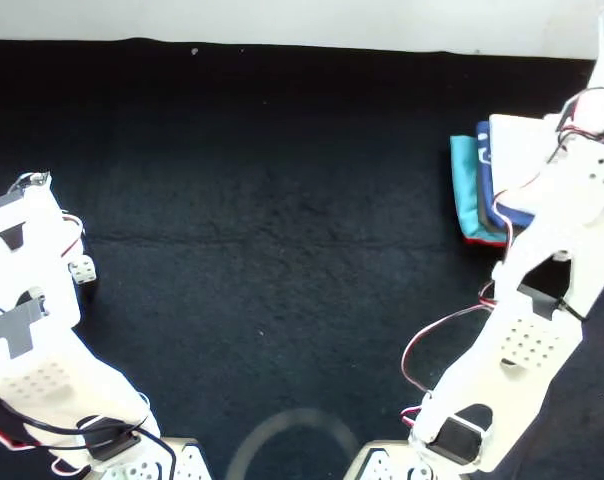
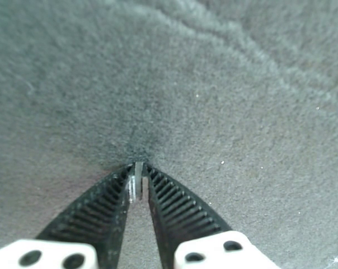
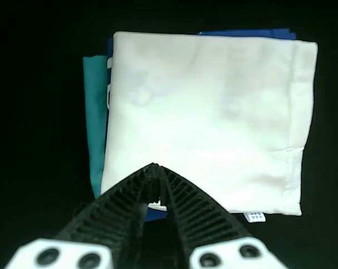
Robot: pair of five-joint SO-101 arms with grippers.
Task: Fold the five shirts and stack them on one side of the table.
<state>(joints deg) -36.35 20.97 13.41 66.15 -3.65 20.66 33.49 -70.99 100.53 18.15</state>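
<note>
Nearest the camera, at the bottom of the high view, are the two arm bases. The left arm runs up the lower-left edge of the frame over plain black table cloth. On its wrist cam the left gripper has both ribbed black fingers pinched together at the tips with nothing between them. The tips are right down by the fuzzy cloth, though I honestly can't tell if they touch it. The right arm goes from the bottom centre-right up toward the right edge, and its far end hangs over the stack of shirts in the upper right of the frame. The right gripper is closed up too, tips together and empty, sitting over the near edge of the white shirt. That one is folded flat on top of the pile. A blue shirt peeks out from under it, and a teal shirt sticks out further on one side. From above there's also a thin red layer at the pile's lower edge. That makes four colours I can pick out, and I can't tell if there's more in there. Farthest back, a pale wall runs along the top of the frame.
</note>
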